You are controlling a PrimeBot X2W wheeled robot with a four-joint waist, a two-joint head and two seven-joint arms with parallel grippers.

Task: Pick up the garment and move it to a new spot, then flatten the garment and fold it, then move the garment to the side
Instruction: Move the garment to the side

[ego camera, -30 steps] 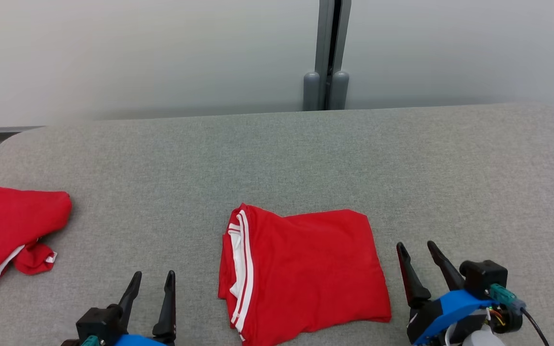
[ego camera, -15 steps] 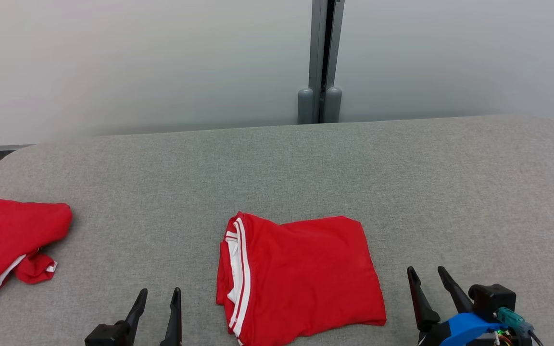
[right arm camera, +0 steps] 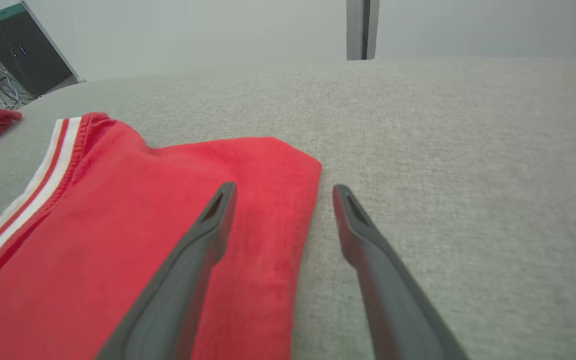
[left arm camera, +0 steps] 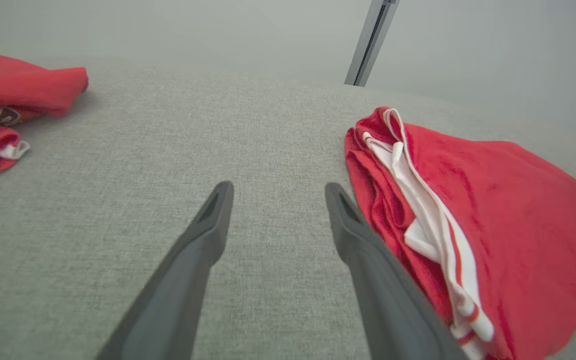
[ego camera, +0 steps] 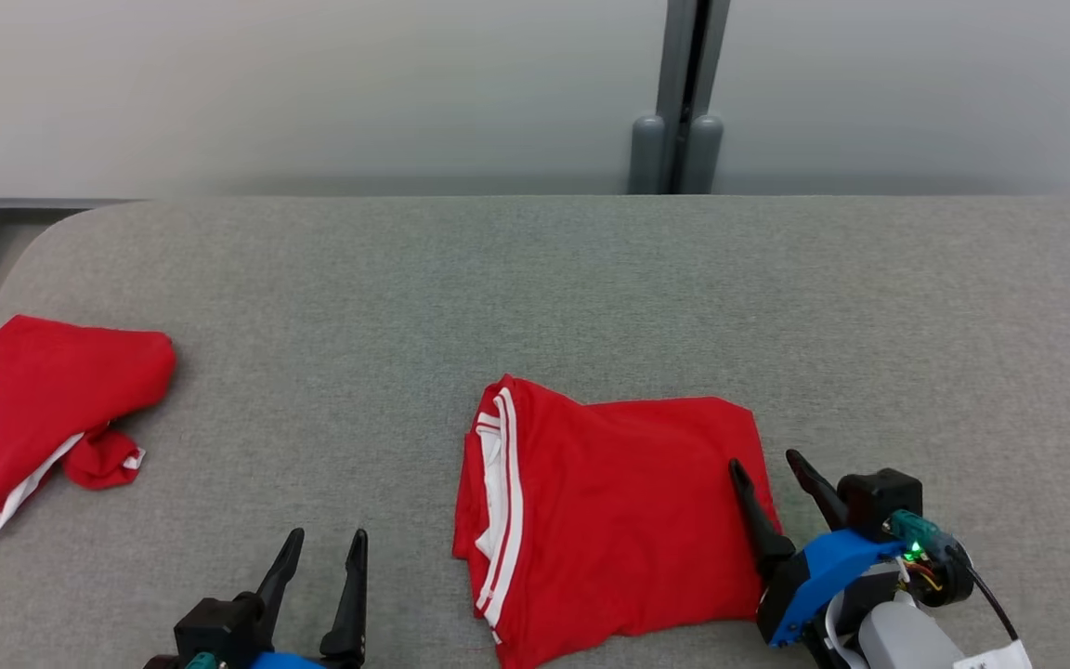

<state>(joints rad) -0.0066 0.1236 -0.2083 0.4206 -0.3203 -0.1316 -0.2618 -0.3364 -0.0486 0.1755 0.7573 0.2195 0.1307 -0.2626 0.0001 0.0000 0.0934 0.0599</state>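
A: Where is the folded red garment with white stripe trim (ego camera: 609, 520) sitting?

B: It is lying as a neat rectangle on the grey woven fabric surface (ego camera: 535, 279), near the front edge, between the two arms. So I am judging that only the move aside is remaining.

A: And the hands?

B: The right gripper (ego camera: 762, 458) is gaping wide and gripping nothing. It is straddling the garment's plain right edge, one finger over red cloth and the other over grey. Whether the inner finger is pressing the cloth, I am not able to tell from this angle. The left gripper (ego camera: 328, 532) is likewise spread and empty, hovering just beside the striped edge.

A: What are you worrying about?

B: If the right jaws are only catching the top layer, lifting is going to peel the fold open. Pulling from one side alone is risking the stack dragging and skewing on that rough weave. And sliding it left is bringing it toward the crumpled red-and-white cloth (ego camera: 52, 409) lying there.
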